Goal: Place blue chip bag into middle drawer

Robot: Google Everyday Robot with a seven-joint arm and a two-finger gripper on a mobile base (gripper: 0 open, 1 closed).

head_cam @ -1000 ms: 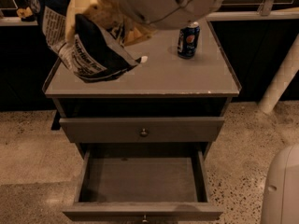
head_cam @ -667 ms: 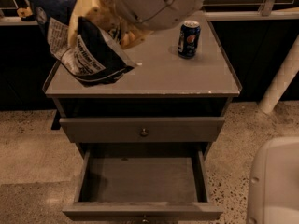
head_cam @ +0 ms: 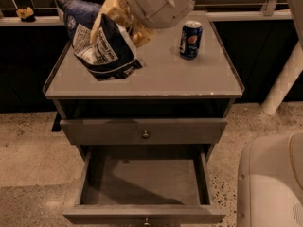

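One blue chip bag [head_cam: 106, 51] (apparently gripped) hangs below the hand [head_cam: 124, 25].

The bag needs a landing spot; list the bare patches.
Open grey middle drawer: bare floor throughout. Grey tabletop: bare front strip and right-front, before the blue soda can. Crowded: back-left, where the jaws grip the crinkled dark-blue chip bag.

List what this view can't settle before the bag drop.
Camera view:
- Tool, over the back left of the grey table: hold on the crinkled dark-blue foil chip bag hidden by the white rounded arm housing.
- Open grey middle drawer: front cut off by the bottom edge.
- Bag lettering: too small.
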